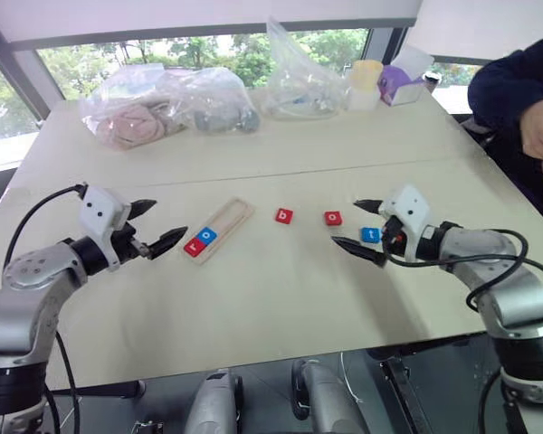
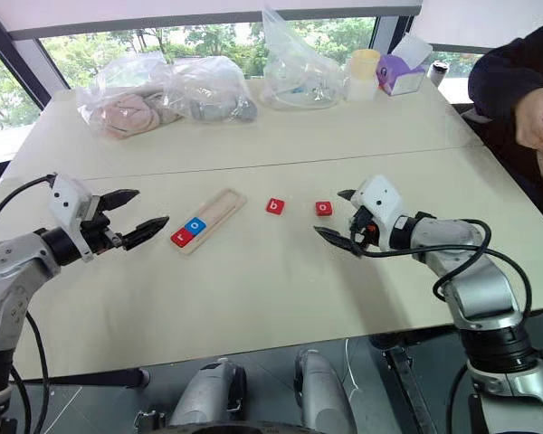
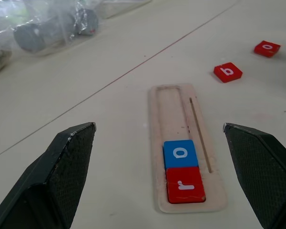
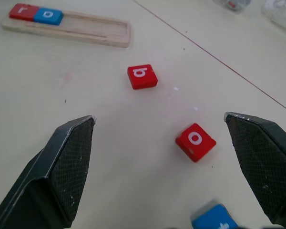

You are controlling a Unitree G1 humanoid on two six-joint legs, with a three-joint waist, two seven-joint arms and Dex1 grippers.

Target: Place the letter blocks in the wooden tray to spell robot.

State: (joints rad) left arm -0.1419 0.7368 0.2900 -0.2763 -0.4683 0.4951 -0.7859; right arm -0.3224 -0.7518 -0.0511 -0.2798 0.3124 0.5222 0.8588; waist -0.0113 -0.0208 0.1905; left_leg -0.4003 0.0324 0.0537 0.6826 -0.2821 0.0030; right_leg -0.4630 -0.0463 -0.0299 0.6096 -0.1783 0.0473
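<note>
Spelling robot, two letters in and three to go, with no tile in hand at this moment. Hovering over the table (image 1: 281, 298) with fingers spread wide and empty: left gripper (image 1: 154, 226), and likewise right gripper (image 1: 362, 228), jaws fully apart, nothing between them. Nearest the right gripper, just beside its fingertips: blue t tile (image 1: 370, 235), lying flat on the table. A little beyond that, ahead of the same gripper: red o tile (image 4: 195, 141), sitting skewed, corners turned like a diamond against the gripper's line. Further ahead again: red b tile (image 4: 142, 77), flat, roughly square to the view, well short of the tray. Ahead of the left gripper, close past its fingertips: wooden tray (image 3: 174, 109), long axis running straight away from that gripper in the wrist view, slanting diagonally across the table from the head views. Seated at the tray's near end: red r tile (image 3: 185, 184), then blue o tile (image 3: 180, 153) touching it; far stretch of the tray bare, room for three. Next by judgement: taking the b, closing squarely on opposite edges, then setting it down touching the blue o, letter turned the same way as its neighbours; probably left-gripper work, given where the tray lies
</note>
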